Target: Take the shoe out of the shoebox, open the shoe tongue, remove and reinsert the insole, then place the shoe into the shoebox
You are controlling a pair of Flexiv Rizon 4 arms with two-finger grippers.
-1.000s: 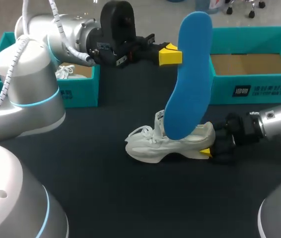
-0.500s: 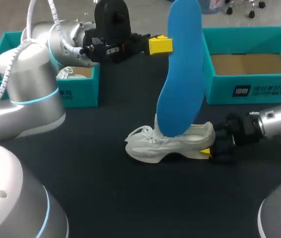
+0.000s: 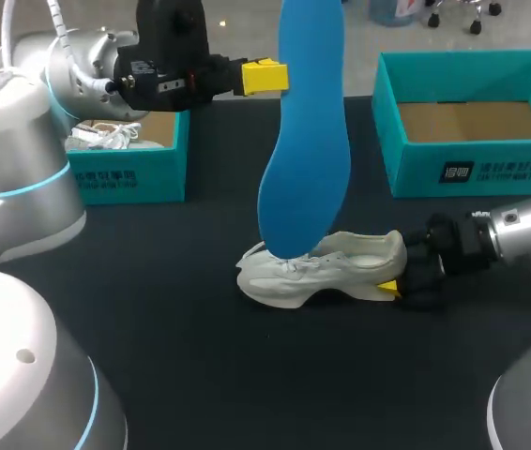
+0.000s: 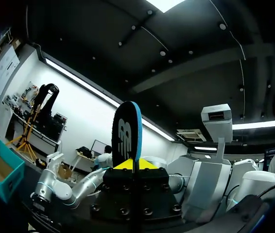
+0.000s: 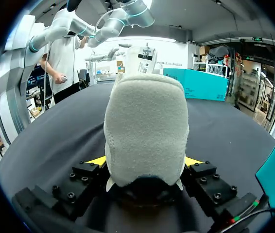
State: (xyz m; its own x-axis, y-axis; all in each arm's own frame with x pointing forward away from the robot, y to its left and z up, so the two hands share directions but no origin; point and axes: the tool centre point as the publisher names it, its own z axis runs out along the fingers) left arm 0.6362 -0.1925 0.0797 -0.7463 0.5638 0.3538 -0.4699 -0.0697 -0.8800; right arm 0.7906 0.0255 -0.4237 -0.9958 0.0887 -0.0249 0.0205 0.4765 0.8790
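The shoe (image 3: 322, 267) lies on its sole on the table, heel toward the right gripper (image 3: 392, 286), whose jaws are clamped on either side of that heel. Above the shoe the left gripper (image 3: 264, 77) pinches the blue insole (image 3: 308, 141) by one edge, well up its length, so the insole hangs almost upright with its lower end over the shoe's laces. The chief risk, as I judge it, is the long free end. Held at one edge only, the insole may swing or twist in the pinch, and on reinsertion its tip could catch the laces or tongue and buckle instead of sliding in. The shoe, held only at the heel, might also pivot if pushed from above. The head view alone shows insole and shoe together (though not whether the tip touches the shoe). The left wrist view shows the insole (image 4: 127, 131) edge-on between its yellow tips, and no shoe. The right wrist view shows the heel (image 5: 145, 131) filling the gap between its fingers and the tongue standing up beyond.
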